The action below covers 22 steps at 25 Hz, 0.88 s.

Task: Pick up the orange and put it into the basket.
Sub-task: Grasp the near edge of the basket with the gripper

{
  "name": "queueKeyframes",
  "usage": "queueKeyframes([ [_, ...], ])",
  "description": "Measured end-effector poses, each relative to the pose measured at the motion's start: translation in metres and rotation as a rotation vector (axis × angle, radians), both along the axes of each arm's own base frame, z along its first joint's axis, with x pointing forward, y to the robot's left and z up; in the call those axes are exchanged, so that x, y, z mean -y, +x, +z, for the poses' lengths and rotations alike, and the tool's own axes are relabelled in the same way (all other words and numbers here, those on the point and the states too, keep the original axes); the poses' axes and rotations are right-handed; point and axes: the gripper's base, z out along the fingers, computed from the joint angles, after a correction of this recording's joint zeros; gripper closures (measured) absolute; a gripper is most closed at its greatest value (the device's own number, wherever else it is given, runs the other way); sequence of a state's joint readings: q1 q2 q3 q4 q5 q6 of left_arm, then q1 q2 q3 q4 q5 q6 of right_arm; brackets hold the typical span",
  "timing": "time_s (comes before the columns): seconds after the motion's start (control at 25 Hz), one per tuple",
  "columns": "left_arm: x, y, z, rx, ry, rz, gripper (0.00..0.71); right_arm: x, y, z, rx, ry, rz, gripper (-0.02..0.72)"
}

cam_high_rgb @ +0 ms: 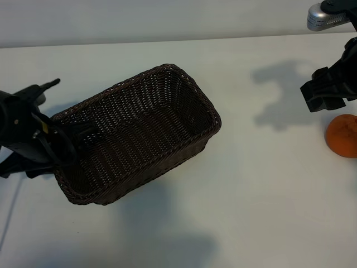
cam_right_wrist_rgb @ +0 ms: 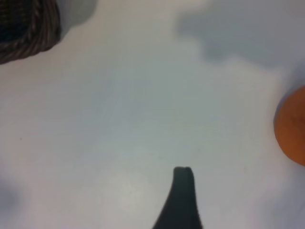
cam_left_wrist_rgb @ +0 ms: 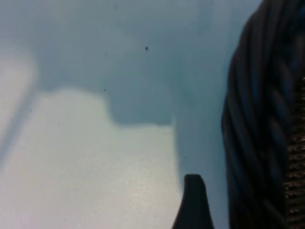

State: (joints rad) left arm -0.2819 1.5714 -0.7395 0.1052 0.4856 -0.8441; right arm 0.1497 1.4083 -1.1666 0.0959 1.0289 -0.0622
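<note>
The left end effector (cam_high_rgb: pixel 83 131) sits at the left short end of the basket (cam_high_rgb: pixel 184 84), over the rim. Its fingers are spread wide and hold nothing; whether either finger touches the wicker cannot be determined from the exterior view. In the left wrist view, one dark fingertip (cam_left_wrist_rgb: pixel 193 200) appears above the white desk (cam_left_wrist_rgb: pixel 95 157), with the braided rim of the basket (cam_left_wrist_rgb: pixel 259 124) close alongside it. The basket is a rectangular dark brown woven container resting on the desk (cam_high_rgb: pixel 251 195), positioned diagonally, with its far short end pointing toward the centre of the desk. Its interior is visible down to the woven floor and contains no objects. The right end effector (cam_high_rgb: pixel 323 95) is located at the right edge of the exterior view, raised above the desk. Its fingers are likewise spread wide and hold nothing. The orange (cam_high_rgb: pixel 342 135) rests on the desk just beside and below the right end effector in that view, not in contact with it and well apart from the basket. In the right wrist view, one fingertip (cam_right_wrist_rgb: pixel 182 191) appears over bare desk, with the orange (cam_right_wrist_rgb: pixel 291 126) off to one side and a corner of the basket (cam_right_wrist_rgb: pixel 33 28) farther away.
</note>
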Motion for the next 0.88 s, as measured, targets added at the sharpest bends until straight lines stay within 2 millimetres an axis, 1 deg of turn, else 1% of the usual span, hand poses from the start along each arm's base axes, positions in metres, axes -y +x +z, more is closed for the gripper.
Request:
queueKeyframes([
  [0.24, 0.001, 0.002, -0.017, -0.058, 0.014, -0.003, 0.145, 0.000, 0.000, 0.000, 0.000, 0.000, 0.000, 0.108],
  [0.4, 0.002, 0.004, -0.020, -0.056, 0.010, -0.004, 0.148, 0.000, 0.000, 0.000, 0.000, 0.000, 0.000, 0.108],
  [0.48, 0.002, 0.004, -0.020, -0.053, 0.009, -0.005, 0.163, 0.000, 0.000, 0.000, 0.000, 0.000, 0.000, 0.108],
  [0.56, 0.002, 0.004, -0.020, -0.052, 0.009, -0.012, 0.198, 0.000, 0.000, 0.000, 0.000, 0.000, 0.000, 0.108],
  [0.64, 0.003, 0.004, -0.020, -0.054, 0.003, -0.019, 0.249, 0.000, 0.000, 0.000, 0.000, 0.000, 0.000, 0.108],
  [0.88, 0.005, 0.005, -0.020, -0.042, -0.025, -0.020, 0.469, 0.000, 0.000, 0.000, 0.000, 0.000, 0.000, 0.108],
])
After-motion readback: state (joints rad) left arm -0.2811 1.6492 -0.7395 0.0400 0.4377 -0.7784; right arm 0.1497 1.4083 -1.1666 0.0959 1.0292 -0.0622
